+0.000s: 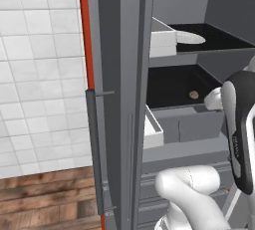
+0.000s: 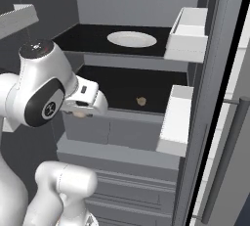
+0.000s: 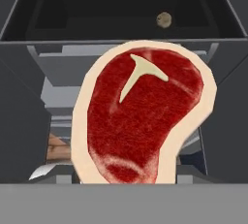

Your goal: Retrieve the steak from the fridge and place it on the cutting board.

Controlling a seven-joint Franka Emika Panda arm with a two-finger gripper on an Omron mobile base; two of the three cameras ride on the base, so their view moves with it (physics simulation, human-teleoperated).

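One steak (image 3: 145, 116) in my hand view: red meat, pale fat rim, a T of fat near its 12 o'clock. It hangs right against the camera, clear of any shelf, so I judge the gripper is clenched on it, with the finger tips showing on either side of the meat's lower end. In the right base view a pale sliver of it peeks out under the hand (image 2: 80, 114), in front of the fridge's (image 2: 215, 73) lower dark shelf.

Step in hand, as I judge it: retrieval, with the meat lifted off its shelf and the hand at the front lip of the compartment. The next move calls for backing the arm straight out past the open door and its bins, then driving to the cutting board, which I cannot place from here. The grip must hold through the swing.

Containers and contents:
- Upper black shelf (image 2: 88, 39): one white plate (image 2: 132, 39), bare.
- Lower black shelf (image 1: 169, 87): one small brown round item (image 1: 194, 94), at 1 o'clock of the steak in my hand view.
- White door bins (image 2: 188, 34): contents not visible from these angles.
- Grey drawers (image 2: 107, 132) below: closed fronts.
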